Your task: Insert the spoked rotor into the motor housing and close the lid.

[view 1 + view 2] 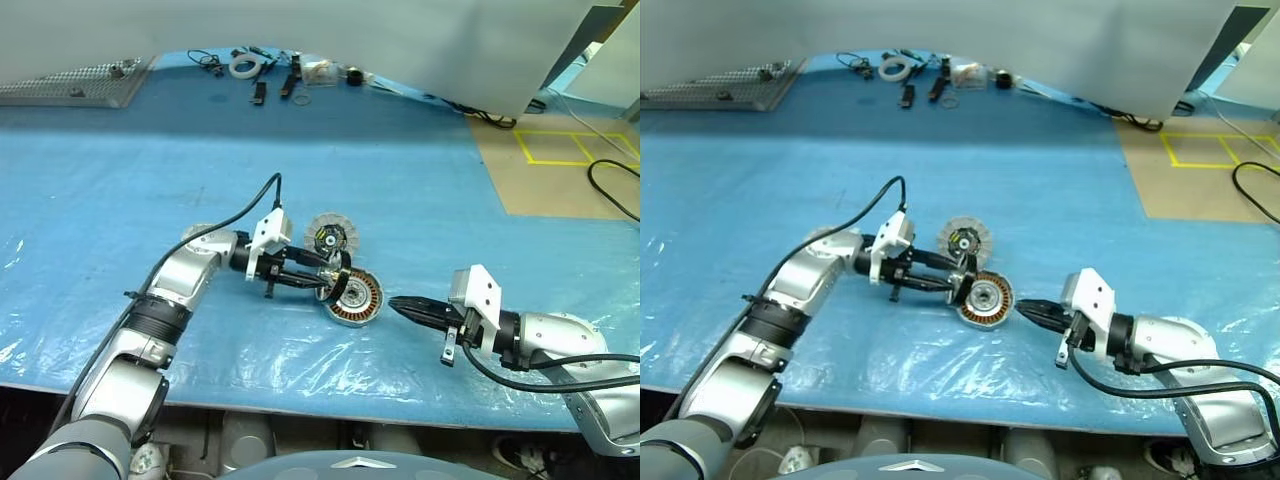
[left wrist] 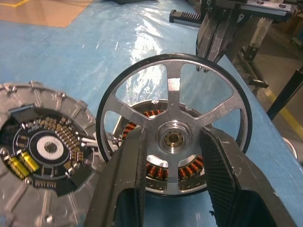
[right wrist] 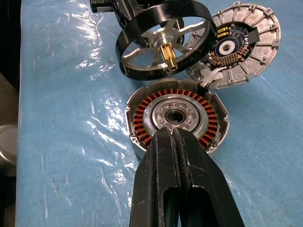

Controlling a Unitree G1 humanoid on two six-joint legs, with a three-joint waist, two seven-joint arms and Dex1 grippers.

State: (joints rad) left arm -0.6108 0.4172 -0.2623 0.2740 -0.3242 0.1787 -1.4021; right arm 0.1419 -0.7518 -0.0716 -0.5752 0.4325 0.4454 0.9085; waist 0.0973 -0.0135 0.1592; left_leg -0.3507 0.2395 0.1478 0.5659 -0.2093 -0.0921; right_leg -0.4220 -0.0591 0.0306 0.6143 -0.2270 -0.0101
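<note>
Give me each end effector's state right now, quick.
Left end effector: closed on the spoked rotor, held above the motor housing.
Right end effector: closed, holding nothing.

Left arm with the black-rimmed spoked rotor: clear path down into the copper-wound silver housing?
Probably yes. The left gripper holds the black-rimmed spoked rotor tilted just above the copper-wound silver housing, whose open hub is uncovered. The shut right gripper sits at the housing's near rim, not over the bore.
</note>
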